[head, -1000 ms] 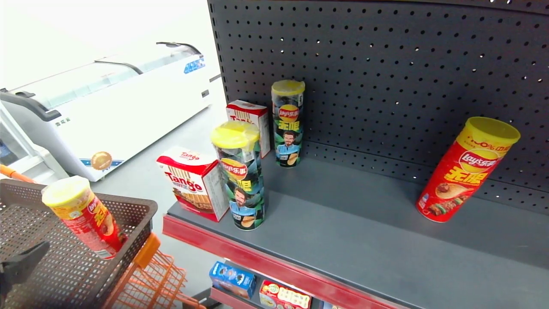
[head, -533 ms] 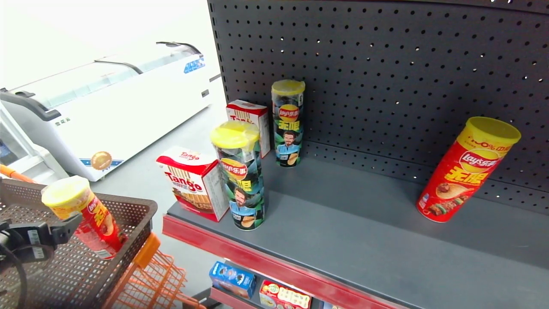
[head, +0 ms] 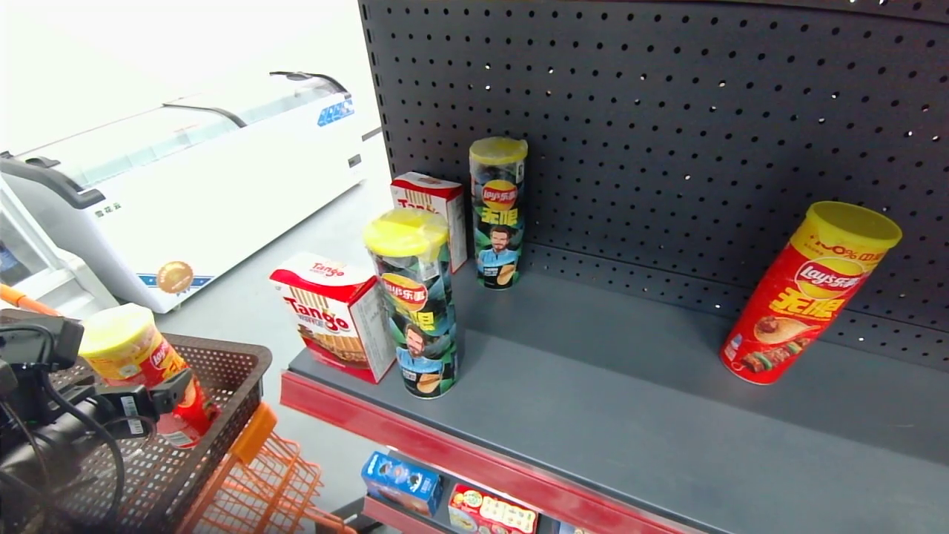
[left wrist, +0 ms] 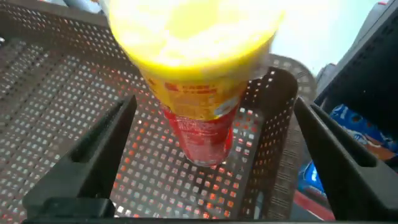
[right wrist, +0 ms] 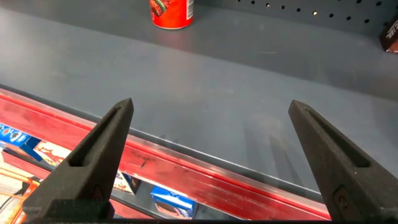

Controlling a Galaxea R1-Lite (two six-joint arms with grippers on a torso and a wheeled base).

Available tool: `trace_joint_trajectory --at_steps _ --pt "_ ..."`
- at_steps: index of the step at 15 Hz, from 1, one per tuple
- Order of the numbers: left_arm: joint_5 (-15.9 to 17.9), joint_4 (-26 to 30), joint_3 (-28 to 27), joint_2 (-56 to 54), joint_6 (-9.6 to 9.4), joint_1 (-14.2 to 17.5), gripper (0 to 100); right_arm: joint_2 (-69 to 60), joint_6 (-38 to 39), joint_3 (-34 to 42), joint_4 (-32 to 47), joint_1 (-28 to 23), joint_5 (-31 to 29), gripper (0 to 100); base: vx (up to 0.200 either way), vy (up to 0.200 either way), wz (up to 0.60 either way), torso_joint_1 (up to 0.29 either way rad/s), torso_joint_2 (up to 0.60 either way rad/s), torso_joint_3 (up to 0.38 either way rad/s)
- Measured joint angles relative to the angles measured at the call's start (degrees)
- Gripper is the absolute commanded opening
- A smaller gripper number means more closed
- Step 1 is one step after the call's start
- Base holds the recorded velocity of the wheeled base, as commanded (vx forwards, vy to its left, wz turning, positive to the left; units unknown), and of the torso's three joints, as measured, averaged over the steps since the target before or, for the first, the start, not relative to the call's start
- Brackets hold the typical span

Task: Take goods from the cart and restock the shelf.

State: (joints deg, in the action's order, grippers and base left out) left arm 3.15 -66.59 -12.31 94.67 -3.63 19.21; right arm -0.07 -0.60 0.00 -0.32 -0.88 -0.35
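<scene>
Straddling the red chip can [left wrist: 200, 118], which stands inside the cart basket [head: 239, 365] close to its rim, the left gripper [left wrist: 214, 109] has its fingers spread apart on either side of it. Closing too near the yellow lid [left wrist: 193, 28] could tip the can over in the basket or let it slip free.

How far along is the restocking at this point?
Done: the shelf already holds two dark chip cans, two wafer boxes and one red can.
In hand: the left gripper is open around the cart's red can in the cart basket, not closed on it.
Left: grasp it, lift it and shelve it. The right gripper hangs open over the shelf's front.
</scene>
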Motion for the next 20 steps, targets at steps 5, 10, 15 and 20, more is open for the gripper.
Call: trace_joint_trajectory --at_steps 5,10,15,20 --pt "2.7 -2.5 -1.3 8.2 0.05 2.1 100 0.0 0.0 0.0 0.0 0.0 0.0 100 0.000 0.000 0.00 0.000 0.00 0.000" --pt "2.7 -4.9 -6.0 13.0 0.22 2.3 100 0.0 0.0 0.0 0.0 0.0 0.0 100 0.000 0.000 0.00 0.000 0.00 0.000" --pt "2.8 -5.6 -8.2 15.0 -0.09 1.9 100 0.0 0.0 0.0 0.0 0.0 0.0 100 0.000 0.000 0.00 0.000 0.00 0.000" --pt "2.8 -5.2 -9.0 14.2 -0.16 1.3 100 0.0 0.0 0.0 0.0 0.0 0.0 100 0.000 0.000 0.00 0.000 0.00 0.000"
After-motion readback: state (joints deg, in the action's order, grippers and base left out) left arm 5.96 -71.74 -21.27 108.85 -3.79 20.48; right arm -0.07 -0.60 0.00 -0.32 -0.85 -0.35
